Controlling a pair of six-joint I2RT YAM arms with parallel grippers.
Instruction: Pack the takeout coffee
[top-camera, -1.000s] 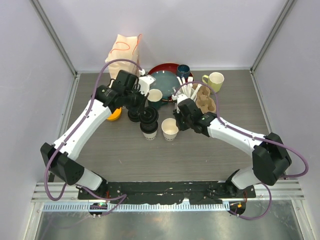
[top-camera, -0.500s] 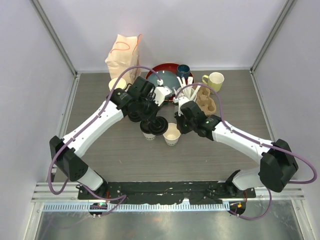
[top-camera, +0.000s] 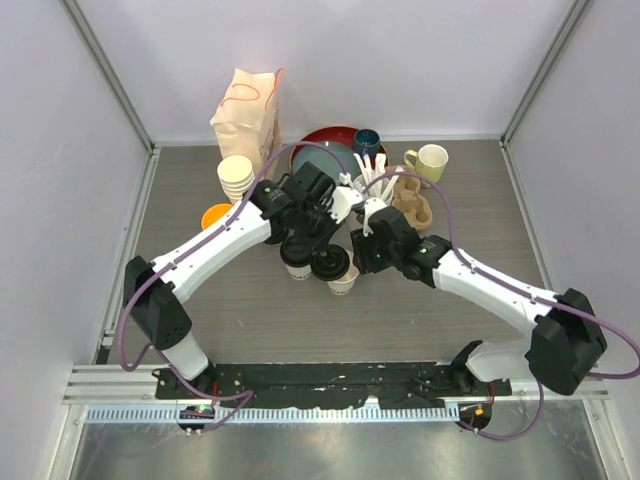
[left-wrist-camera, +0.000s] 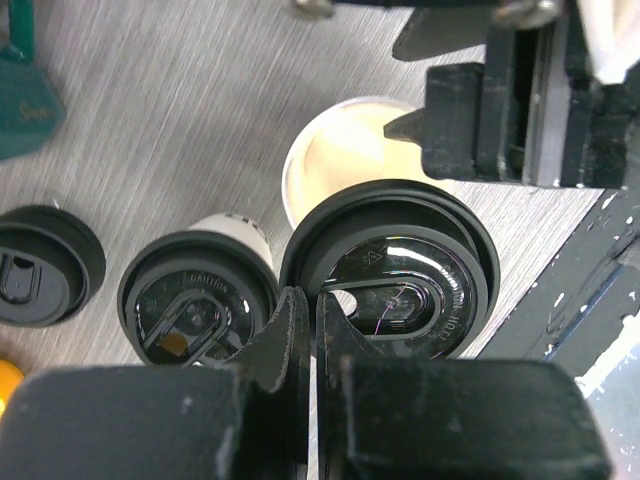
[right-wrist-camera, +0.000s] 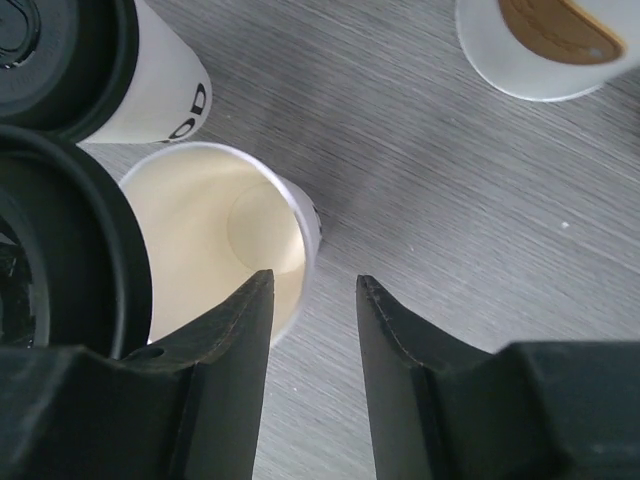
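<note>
An open cream-white paper cup (top-camera: 345, 283) stands at mid-table; it shows in the left wrist view (left-wrist-camera: 335, 165) and the right wrist view (right-wrist-camera: 210, 225). My left gripper (top-camera: 325, 256) is shut on the rim of a black sip lid (left-wrist-camera: 395, 290) and holds it just above this cup, partly covering the mouth. A second cup with its black lid on (top-camera: 296, 262) stands to its left (left-wrist-camera: 195, 300). My right gripper (right-wrist-camera: 312, 282) is open, its fingers straddling the open cup's wall, one inside and one outside; in the top view it (top-camera: 364, 260) sits at the cup's right.
A loose black lid (left-wrist-camera: 40, 265) lies left of the lidded cup. A white cup with brown inside (right-wrist-camera: 545, 40) stands behind. At the back are a paper bag (top-camera: 248, 105), stacked cups (top-camera: 236, 175), a red plate (top-camera: 335, 138), teal mug (top-camera: 367, 141), yellow-green mug (top-camera: 430, 161) and cardboard carrier (top-camera: 412, 200).
My left arm has carried the black lid rightward, from above the lidded cup to above the open cup. My right gripper and the open cup have shifted slightly toward the near edge.
</note>
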